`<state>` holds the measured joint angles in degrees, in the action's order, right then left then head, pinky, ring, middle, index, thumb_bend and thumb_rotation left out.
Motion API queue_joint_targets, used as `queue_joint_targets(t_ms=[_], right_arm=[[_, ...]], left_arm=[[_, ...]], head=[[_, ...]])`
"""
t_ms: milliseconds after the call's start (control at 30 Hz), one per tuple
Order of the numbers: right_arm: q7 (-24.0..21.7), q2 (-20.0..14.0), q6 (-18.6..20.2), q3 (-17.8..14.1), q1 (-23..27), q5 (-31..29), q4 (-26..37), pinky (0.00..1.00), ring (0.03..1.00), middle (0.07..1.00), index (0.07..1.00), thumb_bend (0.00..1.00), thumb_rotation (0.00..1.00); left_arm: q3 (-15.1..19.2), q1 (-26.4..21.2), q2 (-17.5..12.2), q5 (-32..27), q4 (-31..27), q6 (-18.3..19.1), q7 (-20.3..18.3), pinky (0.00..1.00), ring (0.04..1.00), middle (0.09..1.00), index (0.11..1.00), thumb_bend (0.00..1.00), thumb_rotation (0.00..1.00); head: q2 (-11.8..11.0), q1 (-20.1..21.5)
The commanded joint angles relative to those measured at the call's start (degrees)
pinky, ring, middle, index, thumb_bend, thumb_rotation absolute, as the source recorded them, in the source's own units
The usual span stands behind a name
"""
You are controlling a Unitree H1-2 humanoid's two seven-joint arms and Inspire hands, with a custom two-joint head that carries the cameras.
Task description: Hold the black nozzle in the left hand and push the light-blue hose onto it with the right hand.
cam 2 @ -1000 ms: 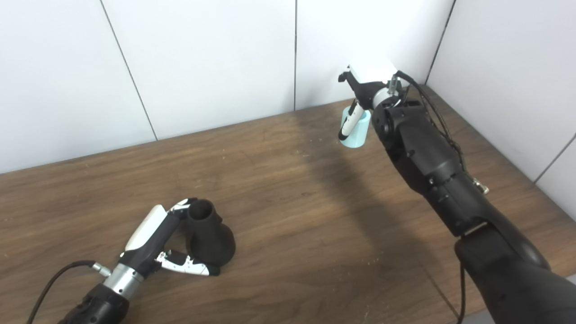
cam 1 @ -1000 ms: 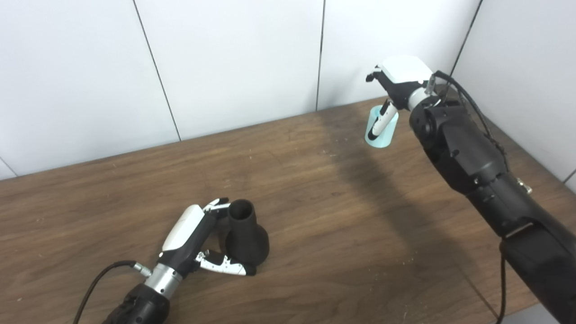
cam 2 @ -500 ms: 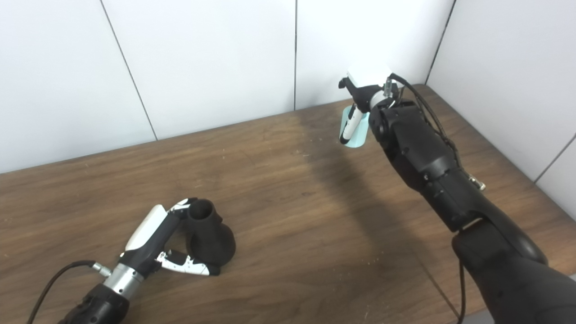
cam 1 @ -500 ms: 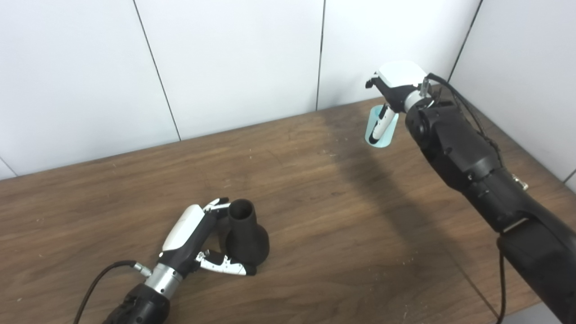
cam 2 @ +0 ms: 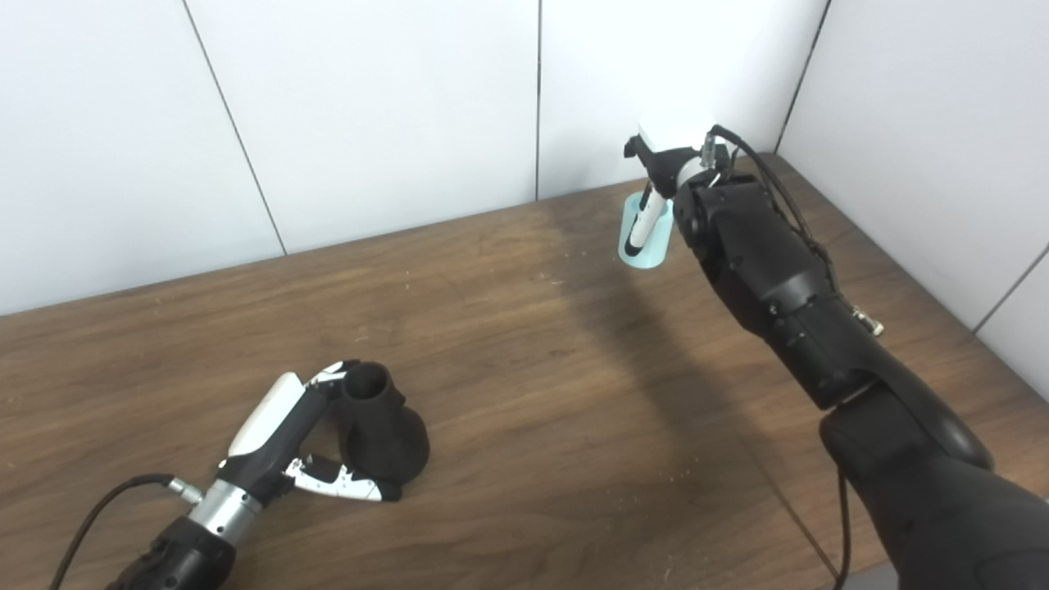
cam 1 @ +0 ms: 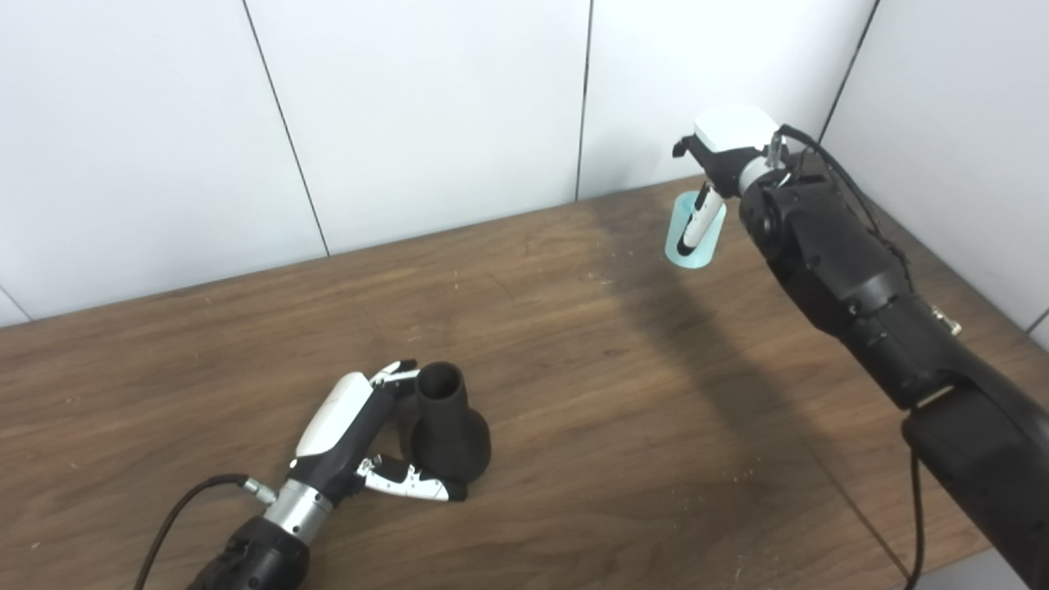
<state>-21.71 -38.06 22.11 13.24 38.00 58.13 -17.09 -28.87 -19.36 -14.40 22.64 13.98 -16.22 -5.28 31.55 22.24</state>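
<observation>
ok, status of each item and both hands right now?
black nozzle: upright on the table, narrow open end up
left hand: wrapped around the nozzle
light-blue hose: upright on the table's far right
right hand: at the hose, grip unclear

Between your black nozzle [cam 1: 449, 430] and light-blue hose [cam 1: 693, 238]: bare table [cam 1: 574, 369], open passage; walls [cam 1: 426, 115] close behind.
</observation>
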Motion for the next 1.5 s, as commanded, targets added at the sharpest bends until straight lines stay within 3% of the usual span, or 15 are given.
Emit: queue_joint_targets(t_ms=[0,467,733,867,1000,1467], right_arm=[[1.7,-3.4,-0.4,-0.7,4.3,0.3,1.2,0.71,0.856,0.890,0.818,1.00,0.21],[1.3,-3.7,-0.4,0.1,4.0,0.5,1.4,0.55,0.712,0.785,0.807,1.00,0.20],[1.2,-3.5,-0.3,1.9,3.9,1.4,1.7,0.54,0.732,0.816,0.800,1.00,0.20],[-0.4,-3.6,-0.2,3.7,3.8,2.7,2.9,0.48,0.721,0.826,0.794,1.00,0.20],[-0.8,-3.7,-0.5,4.9,3.9,3.4,2.9,0.47,0.723,0.827,0.792,1.00,0.18],[-1.0,-4.5,-0.9,6.0,4.3,4.2,1.0,0.47,0.700,0.805,0.793,1.00,0.19]], left_arm=[[-3.3,8.5,0.5,4.4,6.9,2.5,-1.6,0.91,0.713,0.543,0.447,0.52,0.00],[-3.3,8.5,0.6,4.2,6.6,2.9,-1.9,0.92,0.711,0.542,0.447,0.52,0.00],[-3.2,8.6,0.6,4.2,6.1,3.3,-2.1,0.92,0.711,0.542,0.447,0.52,0.00],[-3.3,8.6,0.6,4.4,5.9,3.6,-2.0,0.92,0.711,0.542,0.447,0.52,0.00],[-3.2,8.8,0.5,4.3,5.5,3.7,-2.1,0.92,0.711,0.542,0.447,0.52,0.00],[-3.2,9.0,0.4,4.3,5.4,3.6,-2.1,0.92,0.711,0.542,0.448,0.52,0.00]], head=[[0.1,0.1],[0.3,0.0],[0.5,-0.1],[0.6,-0.3],[0.7,-0.3],[1.0,-0.1]])
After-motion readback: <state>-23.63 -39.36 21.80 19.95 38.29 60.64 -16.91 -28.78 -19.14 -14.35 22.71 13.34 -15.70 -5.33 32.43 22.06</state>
